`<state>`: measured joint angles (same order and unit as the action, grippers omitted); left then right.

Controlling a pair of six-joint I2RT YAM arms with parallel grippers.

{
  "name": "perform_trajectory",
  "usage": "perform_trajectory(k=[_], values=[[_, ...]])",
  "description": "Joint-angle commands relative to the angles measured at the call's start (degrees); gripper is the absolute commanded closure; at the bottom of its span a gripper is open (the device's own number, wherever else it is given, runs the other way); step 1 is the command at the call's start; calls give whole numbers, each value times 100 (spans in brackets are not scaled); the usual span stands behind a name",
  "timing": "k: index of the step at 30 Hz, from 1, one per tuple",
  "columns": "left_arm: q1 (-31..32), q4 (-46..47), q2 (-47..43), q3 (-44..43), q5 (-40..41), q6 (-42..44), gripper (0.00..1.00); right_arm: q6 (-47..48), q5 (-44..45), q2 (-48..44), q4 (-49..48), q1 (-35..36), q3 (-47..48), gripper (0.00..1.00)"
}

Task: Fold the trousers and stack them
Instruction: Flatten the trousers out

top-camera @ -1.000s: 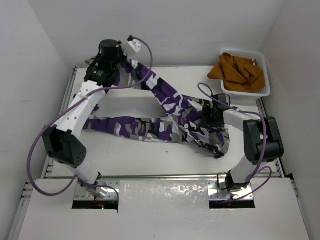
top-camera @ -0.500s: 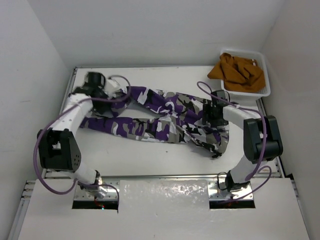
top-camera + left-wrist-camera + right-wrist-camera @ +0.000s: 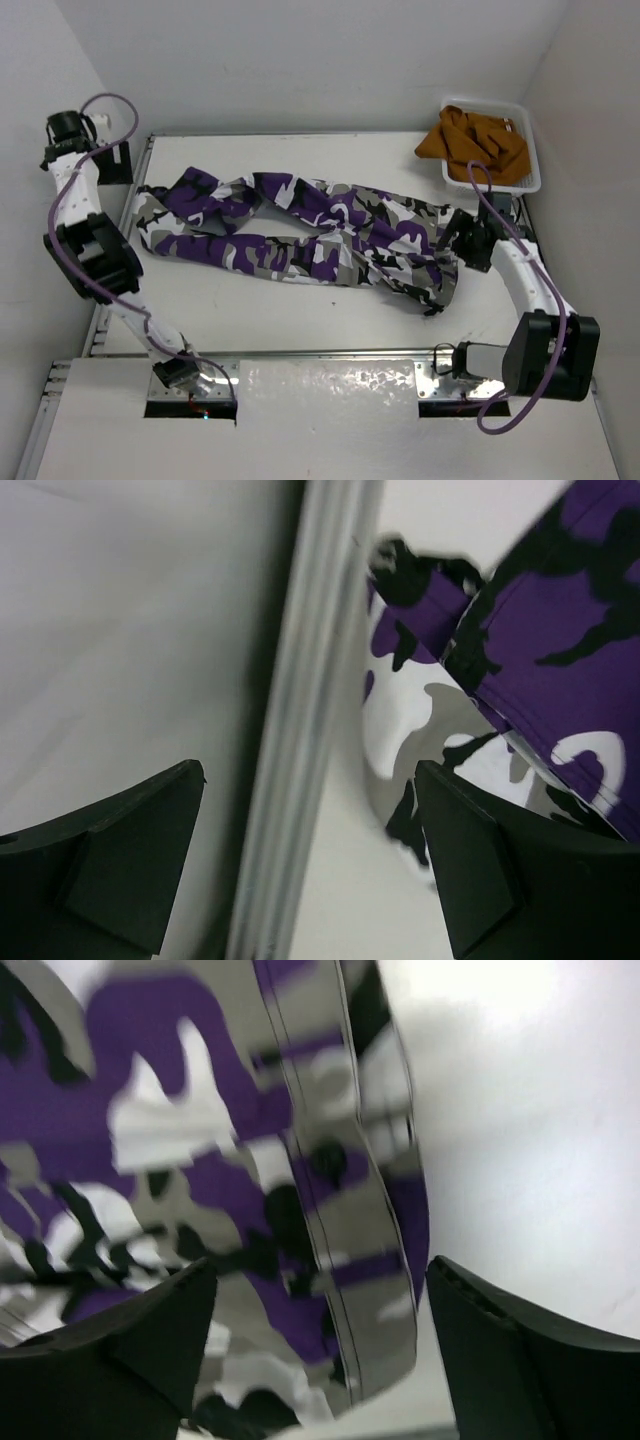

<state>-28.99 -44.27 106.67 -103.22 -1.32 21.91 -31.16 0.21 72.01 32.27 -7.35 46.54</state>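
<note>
The trousers (image 3: 310, 235) lie rumpled across the middle of the table (image 3: 300, 310), legs pointing left, while the left gripper (image 3: 310, 780) at the table's left edge and the right gripper (image 3: 320, 1270) over their right end both gape wide, holding nothing.

Place: a robotics lab test cell.
Enclosure: plain white walls (image 3: 300, 60) box in a white table (image 3: 300, 310) on three sides.
Frame: an aluminium rail (image 3: 320, 352) edges the table.
Mounting: the left arm (image 3: 90, 260) and right arm (image 3: 530, 285) stand on a metal plate (image 3: 330, 385) at the near edge.
Wiring: purple cables (image 3: 112, 97) loop openly along both arms.
Props: the trousers (image 3: 320, 235) lie on the table; an orange-brown garment (image 3: 470, 140) sits in a white basket (image 3: 485, 101).
</note>
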Motion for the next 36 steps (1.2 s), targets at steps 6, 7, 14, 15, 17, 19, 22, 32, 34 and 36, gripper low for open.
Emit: perform_trajectory(k=[6,7,14,15,17,19,22,32,34,36], values=[[-177,6,1135,-15,-1141,-214,8,-979,-855,-416,474,-170,-830,5],[-159,32,1171,82,-1177,-196,8,-1076,-969,-381,421,-161,-1014,4],[-168,753,978,1594,-1195,-152,14,-1436,-1399,-91,-508,-161,-1736,4],[-168,771,978,1647,-1230,-187,17,-1481,-1618,84,-659,-161,-1771,8],[-168,841,969,1814,-1230,-249,29,-1438,-1664,252,-818,-161,-1693,32],[-186,850,934,1867,-1256,-231,46,-1324,-1507,445,-697,-170,-1370,65],[-299,710,733,1867,-1266,-135,84,-867,-1200,603,-336,-196,-808,96],[-503,-713,-691,338,1301,1534,89,39,-759,1114,666,-249,918,100],[-126,-1153,-814,503,1328,1676,72,136,-750,1122,631,-231,935,100],[278,-1312,-763,880,839,1615,66,206,-741,1227,605,-231,1057,100]])
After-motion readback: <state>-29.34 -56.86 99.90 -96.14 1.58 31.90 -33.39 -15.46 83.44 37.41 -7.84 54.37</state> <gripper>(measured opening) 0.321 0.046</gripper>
